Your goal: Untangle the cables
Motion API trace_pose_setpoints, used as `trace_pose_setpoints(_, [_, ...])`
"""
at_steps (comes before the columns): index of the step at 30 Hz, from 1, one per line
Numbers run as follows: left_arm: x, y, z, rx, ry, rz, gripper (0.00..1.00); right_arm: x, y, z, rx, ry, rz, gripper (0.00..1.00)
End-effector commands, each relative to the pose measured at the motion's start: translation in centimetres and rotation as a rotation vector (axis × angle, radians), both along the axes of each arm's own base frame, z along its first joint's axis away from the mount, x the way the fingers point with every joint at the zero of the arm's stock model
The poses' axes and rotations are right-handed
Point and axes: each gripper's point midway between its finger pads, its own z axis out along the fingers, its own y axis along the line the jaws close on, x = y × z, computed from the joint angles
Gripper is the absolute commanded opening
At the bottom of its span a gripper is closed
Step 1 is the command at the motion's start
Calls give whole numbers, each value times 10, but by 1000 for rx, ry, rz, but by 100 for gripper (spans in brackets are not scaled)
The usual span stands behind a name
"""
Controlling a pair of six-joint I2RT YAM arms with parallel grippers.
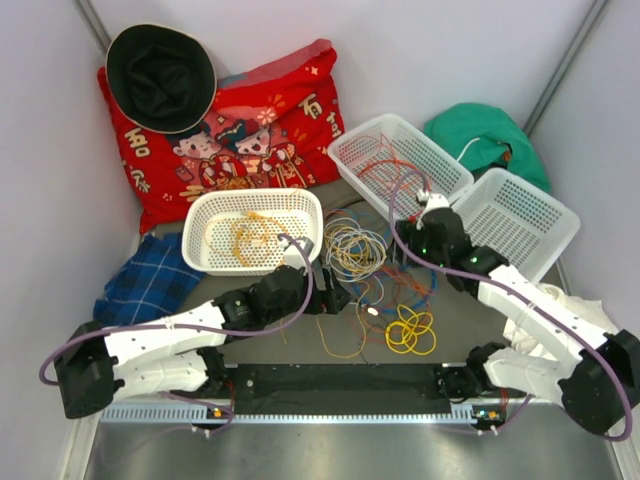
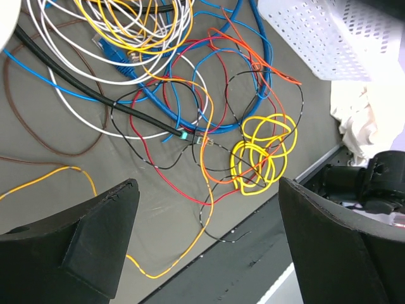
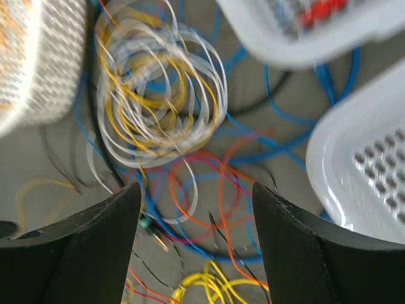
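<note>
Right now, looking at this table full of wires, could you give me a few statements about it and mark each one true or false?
1. The left tool and the right tool both stand open and hold nothing. True.
2. The black hat sits inside a basket. False: it rests on the red cushion.
3. The oval basket has yellow and orange wires in it. True.
4. Every cable is already sorted into a basket. False: a tangled pile of cables lies loose in the middle of the table.
</note>
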Motion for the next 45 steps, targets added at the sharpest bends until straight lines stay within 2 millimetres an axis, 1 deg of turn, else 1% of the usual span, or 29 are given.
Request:
trace_pose_setpoints(1, [1, -8, 25, -110, -5, 19, 94, -21, -4, -24, -8, 38, 12, 70])
trace_pose_setpoints(3, [0, -7, 26, -125, 5, 26, 94, -23, -4, -36, -30, 59, 26, 70])
trace_pose_setpoints(6, [-2, -5, 26, -132, 15, 35, 92, -19, 0, -41, -48, 68, 48, 69])
trace_pose_setpoints(8, [-3, -4, 25, -129, 20, 40, 92, -17, 4, -49, -61, 88, 68, 68])
trace_pose_setpoints(9, [-3, -3, 28, -137, 16, 45, 92, -15, 6, -51, -67, 94, 74, 66])
trace_pose_setpoints(10, [-4, -2, 27, -135, 17, 43, 92, -15, 7, -61, -82, 122, 78, 65])
trace_pose_setpoints(11, [-4, -2, 28, -138, 15, 47, 92, -16, 7, -65, -92, 136, 86, 64])
trace_pose_setpoints(12, [-5, 2, 24, -118, 23, 53, 92, -15, 9, -67, -96, 148, 91, 61])
trace_pose_setpoints(13, [-5, 3, 24, -119, 21, 56, 92, -15, 7, -69, -109, 156, 77, 60])
trace_pose_setpoints(16, [-4, 6, 25, -114, 13, 61, 92, -16, 9, -57, -63, 103, 74, 60])
trace_pose_setpoints(17, [-4, 7, 25, -110, 10, 63, 92, -19, 8, -48, -39, 69, 75, 60])
trace_pose_setpoints(18, [-4, 6, 24, -109, 7, 61, 92, -19, 8, -44, -28, 58, 80, 61])
trace_pose_setpoints(20, [-3, 4, 23, -105, 3, 57, 92, -23, 10, -42, -27, 64, 101, 61])
trace_pose_setpoints(22, [-3, 0, 23, -108, 4, 44, 92, -30, 7, -48, -61, 95, 98, 61])
trace_pose_setpoints(23, [-3, -2, 18, -91, 12, 37, 92, -33, 5, -51, -65, 98, 96, 61])
trace_pose_setpoints(24, [-2, -5, 20, -91, 12, 30, 91, -35, 6, -43, -44, 73, 101, 61])
trace_pose_setpoints(25, [-3, -6, 21, -90, 12, 22, 92, -37, 9, -40, -30, 55, 105, 61])
trace_pose_setpoints(26, [-3, -8, 17, -78, 19, 19, 91, -41, 8, -40, -20, 48, 108, 62])
trace_pose_setpoints(27, [-3, -9, 19, -80, 16, 16, 92, -42, 9, -34, -8, 23, 111, 63])
trace_pose_setpoints(29, [-1, -12, 23, -101, 5, 14, 92, -46, 10, -39, -27, 32, 131, 65])
trace_pose_setpoints(30, [-1, -11, 23, -103, 2, 13, 91, -47, 9, -49, -57, 64, 136, 65])
trace_pose_setpoints(33, [-1, -11, 22, -107, 4, 15, 92, -48, 4, -66, -119, 129, 128, 66])
trace_pose_setpoints(34, [-1, -11, 22, -107, 4, 15, 91, -48, 2, -76, -147, 162, 120, 66])
trace_pose_setpoints(36, [-2, -11, 21, -105, 7, 14, 92, -47, 2, -84, -163, 191, 106, 66])
trace_pose_setpoints(37, [-3, -10, 20, -106, 8, 15, 92, -46, 2, -92, -180, 211, 101, 65])
trace_pose_setpoints(40, [-3, -7, 19, -106, 8, 22, 92, -38, 1, -94, -195, 208, 66, 58])
trace_pose_setpoints(43, [-3, -4, 20, -101, 2, 30, 91, -29, 5, -84, -182, 173, 53, 28])
trace_pose_setpoints(44, [-3, -3, 22, -105, -3, 32, 92, -24, 7, -71, -159, 139, 52, 12])
trace_pose_setpoints(45, [-3, -2, 23, -104, -6, 34, 92, -22, 10, -62, -140, 115, 58, 6])
